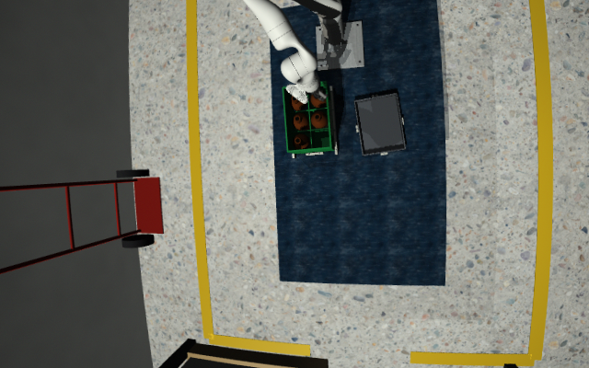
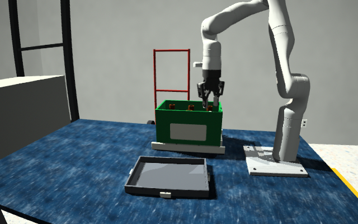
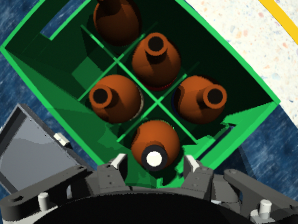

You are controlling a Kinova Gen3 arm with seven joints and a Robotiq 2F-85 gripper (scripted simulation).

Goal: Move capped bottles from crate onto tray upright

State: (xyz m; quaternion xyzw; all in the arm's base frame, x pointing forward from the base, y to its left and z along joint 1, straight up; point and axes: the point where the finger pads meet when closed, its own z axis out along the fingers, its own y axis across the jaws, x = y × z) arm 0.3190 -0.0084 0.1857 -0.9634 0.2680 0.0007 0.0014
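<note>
Wrist view, bottom centre: black two-finger gripper open, empty, straddling white-capped brown glass bottle in green plastic crate. Risk: fingertips striking dividers, shifting loose crate.

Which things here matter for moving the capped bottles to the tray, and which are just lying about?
Part of the job:
- green crate
- capped bottle, white top, under the gripper, which is open
- four open bottles, e.g., which stay put
- grey tray, nothing on it

Just lying about:
- red hand truck on the floor
- black frame
- pale cabinet
</note>
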